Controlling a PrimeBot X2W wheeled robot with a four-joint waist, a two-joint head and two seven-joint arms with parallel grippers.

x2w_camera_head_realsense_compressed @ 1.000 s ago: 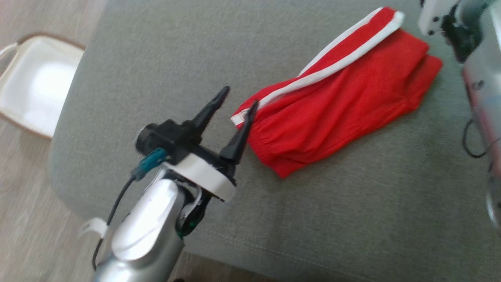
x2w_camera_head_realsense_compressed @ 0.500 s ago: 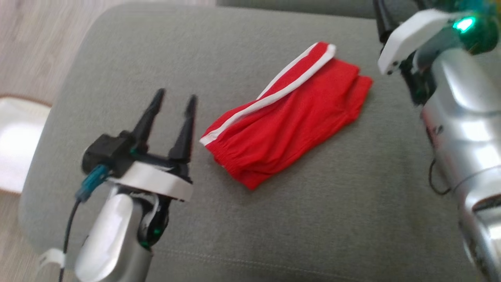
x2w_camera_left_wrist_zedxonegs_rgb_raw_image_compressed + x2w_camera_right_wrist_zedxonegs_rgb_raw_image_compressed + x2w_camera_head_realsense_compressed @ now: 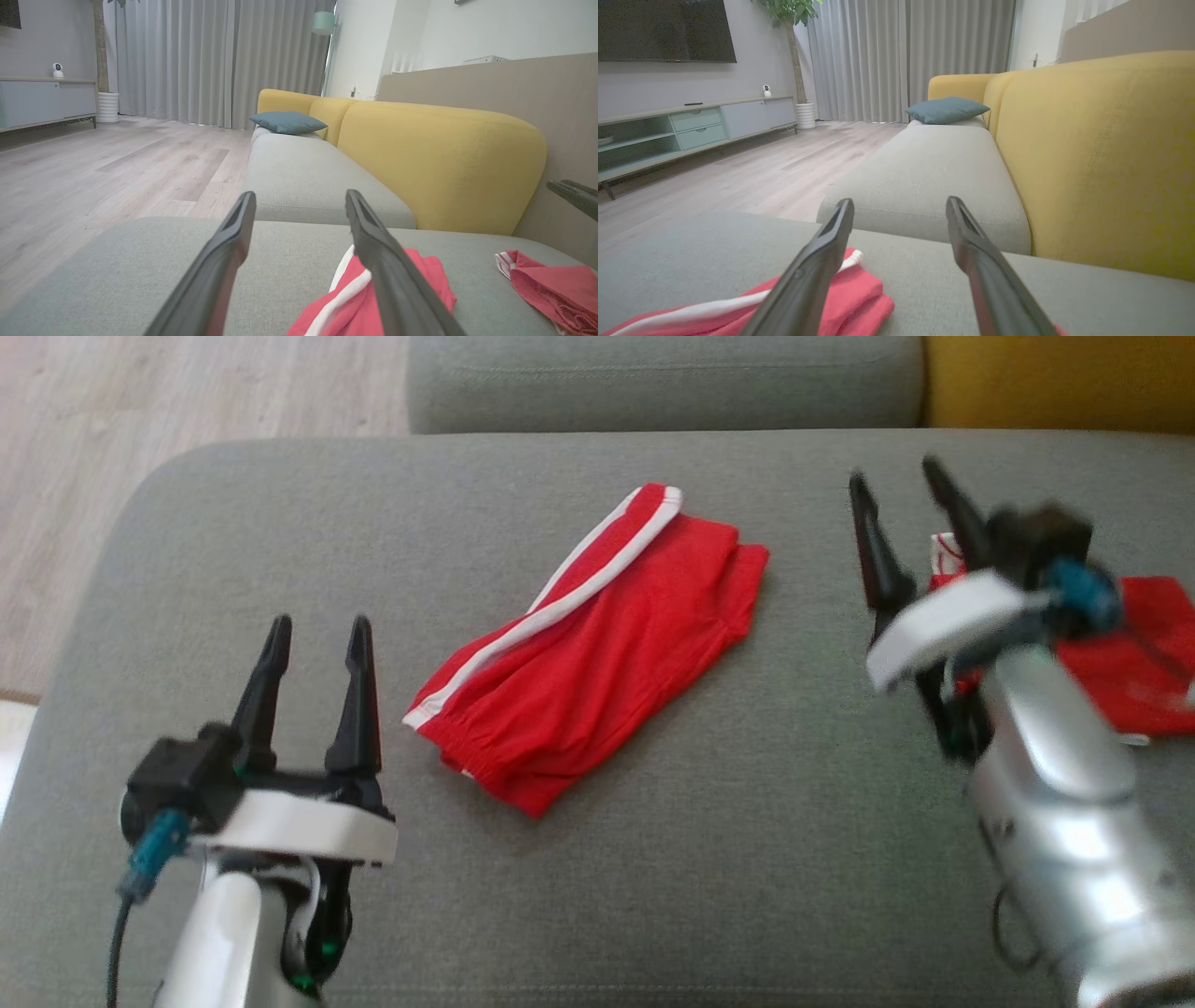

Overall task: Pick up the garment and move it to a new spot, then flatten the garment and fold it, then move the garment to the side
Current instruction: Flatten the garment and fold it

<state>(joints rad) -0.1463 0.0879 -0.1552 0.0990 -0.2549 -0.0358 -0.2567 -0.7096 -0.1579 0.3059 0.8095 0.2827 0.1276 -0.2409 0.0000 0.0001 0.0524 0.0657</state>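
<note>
- Location of garment (image 3: 597, 644): I am seeing red shorts with a white side stripe lying folded into a long packet near the middle of the grey seat cushion (image 3: 747, 821). In the head view the packet is running diagonally from lower left to upper right.
- The elastic waistband end is pointing toward the left gripper (image 3: 319, 625), and the white stripe is running along the packet's upper-left edge.
- Condition of left gripper: it is hovering just beside the waistband end, on its left, and is not touching the cloth. Its two dark fingers are standing spread wide and are holding nothing.
- In the left wrist view, bare grey cushion is showing between those fingers, and the right-hand finger is crossing in front of the garment.
- Condition of right gripper (image 3: 893, 474): it is sitting well to the right of the garment and apart from it, with its fingers pointing toward the sofa back. Its jaws are standing fully apart and are gripping nothing.
- The right arm is appearing blurred in the head view, so I am not judging its height above the cushion.
- A second red garment (image 3: 1144, 658) with white trim is lying folded at the cushion's right side, partly hidden behind the right arm.
- The yellow backrest (image 3: 444, 163) is rising behind the seat, and the neighbouring grey cushion (image 3: 299, 172) is carrying a blue pillow (image 3: 287, 122).
- The wooden floor (image 3: 187, 401) is showing beyond the cushion's left edge.
</note>
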